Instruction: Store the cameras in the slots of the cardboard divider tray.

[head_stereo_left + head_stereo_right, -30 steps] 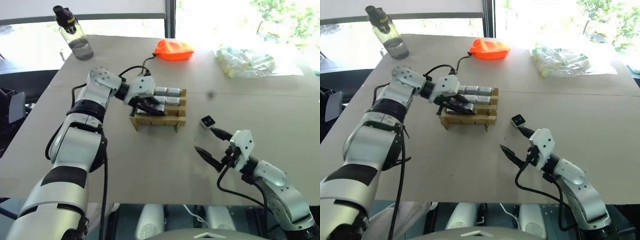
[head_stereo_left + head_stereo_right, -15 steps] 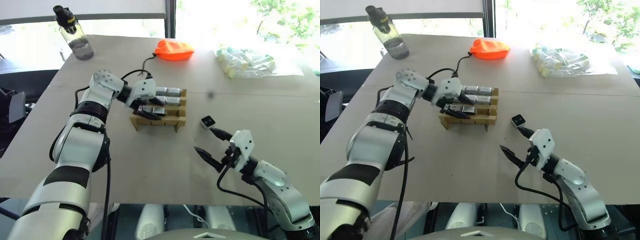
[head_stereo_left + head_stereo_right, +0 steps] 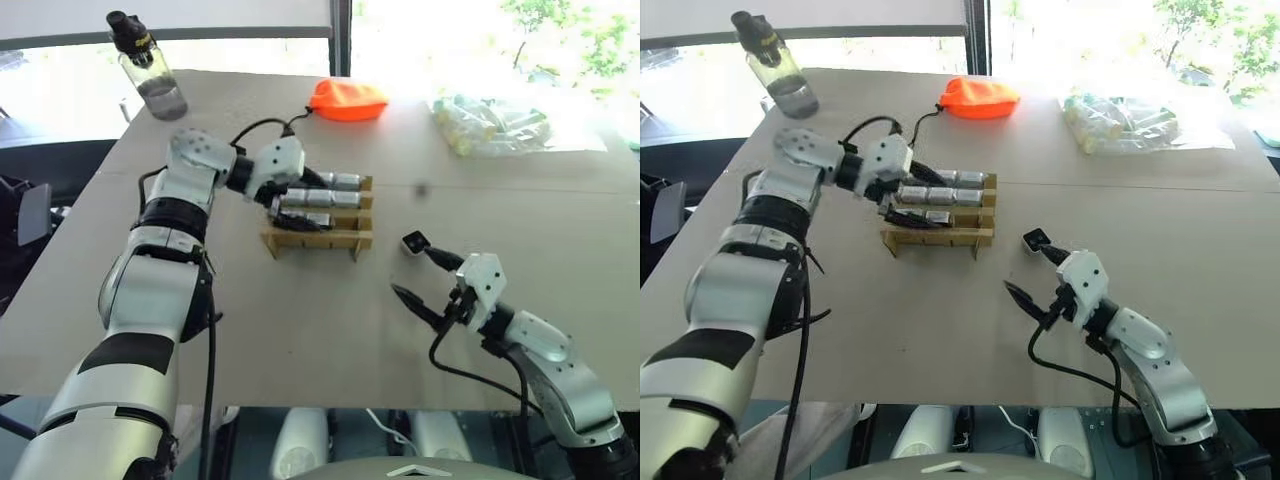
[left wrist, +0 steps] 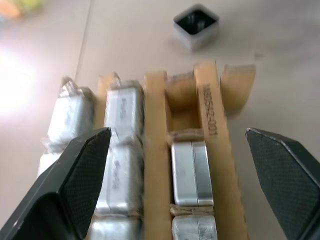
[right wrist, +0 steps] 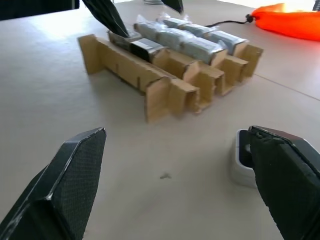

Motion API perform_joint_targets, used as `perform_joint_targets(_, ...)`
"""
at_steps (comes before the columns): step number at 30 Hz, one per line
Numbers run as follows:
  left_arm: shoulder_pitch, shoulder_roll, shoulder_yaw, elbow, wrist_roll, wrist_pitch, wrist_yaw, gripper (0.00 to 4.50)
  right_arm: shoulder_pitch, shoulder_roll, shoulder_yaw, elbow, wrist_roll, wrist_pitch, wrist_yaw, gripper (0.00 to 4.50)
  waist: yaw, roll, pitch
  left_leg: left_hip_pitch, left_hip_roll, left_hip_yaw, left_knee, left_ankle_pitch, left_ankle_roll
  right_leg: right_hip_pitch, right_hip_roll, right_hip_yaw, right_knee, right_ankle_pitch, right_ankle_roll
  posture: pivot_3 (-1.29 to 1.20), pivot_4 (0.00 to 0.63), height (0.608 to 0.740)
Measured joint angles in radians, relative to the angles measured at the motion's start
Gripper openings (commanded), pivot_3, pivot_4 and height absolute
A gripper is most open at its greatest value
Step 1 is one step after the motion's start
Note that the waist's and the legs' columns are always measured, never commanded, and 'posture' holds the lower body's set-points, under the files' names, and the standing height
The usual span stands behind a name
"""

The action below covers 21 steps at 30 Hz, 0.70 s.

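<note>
Tan cardboard divider tray (image 3: 340,238), silver-grey cameras (image 4: 192,172), orange pouch (image 3: 346,100)

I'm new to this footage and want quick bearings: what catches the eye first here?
The cardboard divider tray at mid-table, silver cameras packed in its far rows, with the open left tool over it. One loose camera lies to its right, by the open right tool. An orange pouch glows at the far edge.

A line of printed digits is seen along the top edge of one slat of the tray (image 4: 209,120) in the left wrist view; it seems to read "N80542-001", though the first characters are not certain; faint grey lettering is borne by the wrapped cameras (image 4: 120,145) in the slots, but it cannot be read.
</note>
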<state>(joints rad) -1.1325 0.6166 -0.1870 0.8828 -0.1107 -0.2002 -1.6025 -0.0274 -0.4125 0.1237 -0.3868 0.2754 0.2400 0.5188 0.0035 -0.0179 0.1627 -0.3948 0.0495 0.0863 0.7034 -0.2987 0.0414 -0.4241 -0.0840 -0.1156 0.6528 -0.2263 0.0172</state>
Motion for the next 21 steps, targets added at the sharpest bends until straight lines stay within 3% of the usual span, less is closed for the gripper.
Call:
perform_joint_targets(4, 0.172, 0.088, 0.022, -0.403, -0.221, 0.27, -0.006, 4.46, -0.102, 0.06, -0.003, 0.092, -0.058, 0.073, -0.093, 4.5, -0.012, 0.0, 0.0, 0.001, 0.003, -0.002, 0.0, 0.0, 0.0, 0.0, -0.001, -0.002, 0.003, 0.0, 0.0, 0.0, 0.15, 0.726)
perform_joint_targets(9, 0.394, 0.174, 0.098, -0.711, -0.301, 0.503, 0.072, 4.46, -0.144, 0.126, 0.011, 0.161, -0.09, 0.165, -0.15, 4.5, -0.015, 0.001, 0.0, 0.001, 0.003, -0.002, 0.0, 0.0, 0.0, 0.0, -0.001, 0.0, 0.004, 0.0, 0.0, 0.0, 0.15, 0.726)
perform_joint_targets(12, 0.523, 0.197, 0.141, -0.854, -0.327, 0.601, 0.157, 4.46, -0.148, 0.158, 0.024, 0.171, -0.102, 0.207, -0.175, 4.5, -0.01, 0.001, 0.0, 0.001, 0.003, -0.002, 0.0, 0.0, 0.0, 0.0, -0.001, -0.001, 0.004, 0.0, 0.0, 0.0, 0.15, 0.726)
perform_joint_targets(19, 0.658, 0.225, 0.214, -1.029, -0.346, 0.712, 0.314, 4.46, -0.151, 0.168, 0.024, 0.171, -0.11, 0.225, -0.175, 4.5, -0.008, 0.001, 0.0, 0.001, 0.003, -0.002, 0.0, 0.0, 0.0, 0.0, -0.001, -0.001, 0.004, 0.0, 0.0, 0.0, 0.15, 0.726)
perform_joint_targets(21, 0.687, 0.23, 0.225, -1.071, -0.354, 0.741, 0.353, 4.5, -0.151, 0.169, 0.024, 0.173, -0.112, 0.225, -0.175, 4.0, -0.009, 0.001, 0.0, 0.002, 0.003, -0.002, 0.0, 0.0, 0.0, 0.0, -0.001, -0.001, 0.004, 0.0, 0.0, 0.0, 0.15, 0.726)
